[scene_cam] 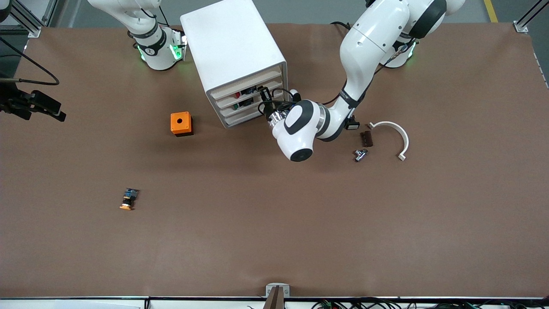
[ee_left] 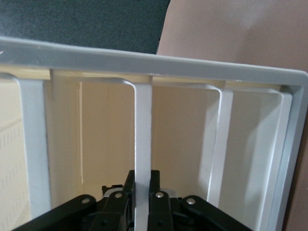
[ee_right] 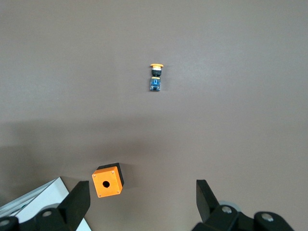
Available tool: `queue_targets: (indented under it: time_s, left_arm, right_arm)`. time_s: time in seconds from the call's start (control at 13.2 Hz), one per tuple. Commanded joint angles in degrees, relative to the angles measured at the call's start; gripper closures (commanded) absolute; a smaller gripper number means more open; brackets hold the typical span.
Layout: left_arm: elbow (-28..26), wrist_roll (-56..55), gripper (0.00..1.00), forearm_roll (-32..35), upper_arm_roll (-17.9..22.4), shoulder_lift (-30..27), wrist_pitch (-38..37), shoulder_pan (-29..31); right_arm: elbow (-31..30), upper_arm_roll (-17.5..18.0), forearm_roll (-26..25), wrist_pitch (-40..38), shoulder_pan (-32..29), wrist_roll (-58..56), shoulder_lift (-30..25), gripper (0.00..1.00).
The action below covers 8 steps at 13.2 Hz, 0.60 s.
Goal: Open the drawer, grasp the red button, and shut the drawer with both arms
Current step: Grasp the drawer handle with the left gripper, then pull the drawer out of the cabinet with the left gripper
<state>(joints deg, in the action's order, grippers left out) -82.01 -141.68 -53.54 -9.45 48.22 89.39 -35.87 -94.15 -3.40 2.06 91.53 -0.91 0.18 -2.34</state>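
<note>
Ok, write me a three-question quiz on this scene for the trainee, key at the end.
1. True or false: the right gripper is open.
2. The left gripper is shut on: A) the orange box; B) the front of a drawer in the cabinet; C) the curved white part.
3. Fill in: the loose button lying on the table has a ____ cap.
Key: 1 true; 2 B; 3 orange-yellow.
</note>
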Motion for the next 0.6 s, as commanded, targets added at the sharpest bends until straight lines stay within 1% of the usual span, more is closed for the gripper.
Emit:
queue_targets:
  time_s: [0.0,0.15,0.23,0.38,0.53]
  left_arm:
    - [1.3,-0.5,1.0,-0.7,0.8,0.1,-1.5,1.8]
    - [2.4,-0.4,1.0,-0.7,0.9,-0.1,-2.6,6.4]
    - [3.7,-0.4,1.0,-0.5,0.9,0.0,-2.6,7.7]
    - [6.8,0.3,1.0,-0.4,1.4,0.5,-2.6,9.5]
    - [7.8,4.0,1.0,-0.5,1.5,0.5,-1.5,12.0]
  right_arm:
    - [0.7,-0.7,-0.9,-0.6,1.2,1.1,0.5,0.03]
    - [0.7,-0.7,-0.9,-0.7,1.2,2.8,0.6,0.02]
    - [0.8,-0.7,-0.8,-1.3,1.1,3.4,0.8,0.02]
    - [1.1,-0.8,-0.7,-4.9,1.2,3.5,1.9,0.02]
    - [0.7,-0.7,-0.3,-5.5,1.3,4.1,2.4,0.02]
